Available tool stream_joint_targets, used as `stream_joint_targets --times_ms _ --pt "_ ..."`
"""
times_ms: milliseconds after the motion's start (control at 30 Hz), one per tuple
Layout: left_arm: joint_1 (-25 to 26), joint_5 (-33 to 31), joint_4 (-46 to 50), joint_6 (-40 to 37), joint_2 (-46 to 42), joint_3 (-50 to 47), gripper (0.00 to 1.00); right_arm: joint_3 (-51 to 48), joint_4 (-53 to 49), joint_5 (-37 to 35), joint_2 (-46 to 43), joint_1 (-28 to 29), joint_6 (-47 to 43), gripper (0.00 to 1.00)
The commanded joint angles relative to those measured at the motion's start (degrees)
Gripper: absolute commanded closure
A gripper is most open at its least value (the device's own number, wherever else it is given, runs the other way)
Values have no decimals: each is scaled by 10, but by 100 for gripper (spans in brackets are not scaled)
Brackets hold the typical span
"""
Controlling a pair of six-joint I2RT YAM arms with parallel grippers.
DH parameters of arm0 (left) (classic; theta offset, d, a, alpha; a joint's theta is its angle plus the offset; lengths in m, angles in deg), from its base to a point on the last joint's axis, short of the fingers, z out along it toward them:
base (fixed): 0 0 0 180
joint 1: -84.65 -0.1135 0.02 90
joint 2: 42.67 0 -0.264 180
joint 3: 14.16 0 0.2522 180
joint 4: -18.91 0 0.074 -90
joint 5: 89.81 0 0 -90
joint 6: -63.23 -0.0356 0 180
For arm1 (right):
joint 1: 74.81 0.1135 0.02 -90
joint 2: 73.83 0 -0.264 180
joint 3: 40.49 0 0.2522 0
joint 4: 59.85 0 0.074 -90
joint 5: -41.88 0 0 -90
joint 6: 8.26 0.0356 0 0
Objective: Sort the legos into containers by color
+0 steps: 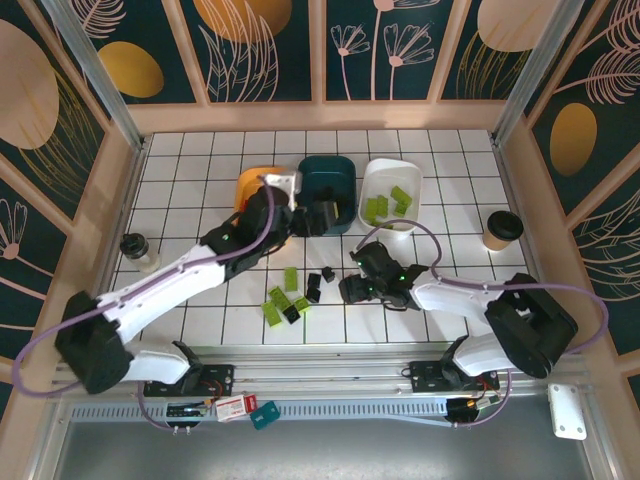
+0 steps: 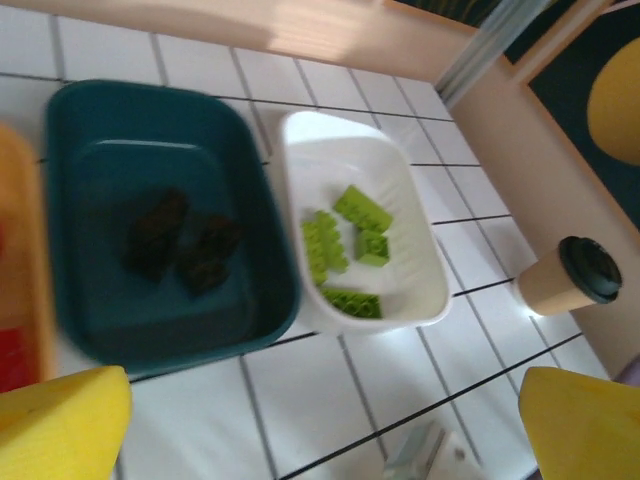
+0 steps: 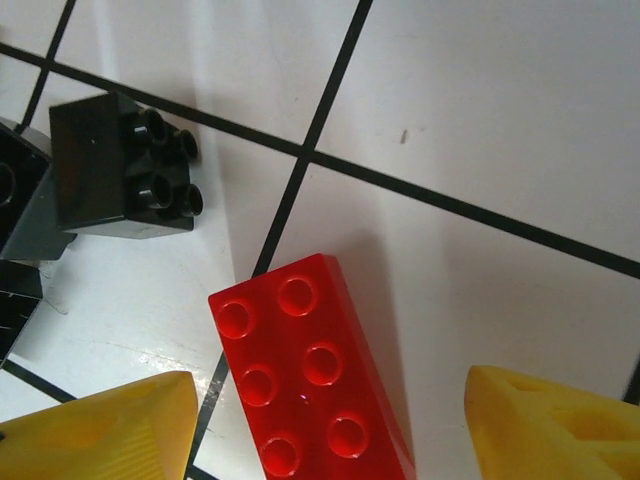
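By teal tub (image 2: 140, 160); L gripper (image 2: 320, 425) spread; R gripper (image 3: 330, 420) astride red brick (image 3: 310, 375)

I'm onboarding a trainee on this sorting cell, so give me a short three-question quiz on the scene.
1. True or false: the white rounded plastic tub holds lime green plastic bricks.
2. Which tub stands between the orange plastic tub and the white one?
3. The brick between the right hand's yellow fingers is: A red, B black, C green.
Key: 1 true; 2 the dark teal plastic tub; 3 A.
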Motion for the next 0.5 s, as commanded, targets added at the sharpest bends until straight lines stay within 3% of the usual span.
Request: stream_joint_targets --times_ms 0,133,300,467 --pt "0 -57 42 24 -64 -67 1 22 -2 -16 28 12 -7 33" --pt "0 -94 84 45 -126 -120 1 23 -1 -13 50 17 2 46" --pt "0 -135 131 64 -167 -164 1 20 5 -22 31 24 9 77" --pt "0 -185 183 96 -199 -197 1 72 1 -4 -24 23 -13 84"
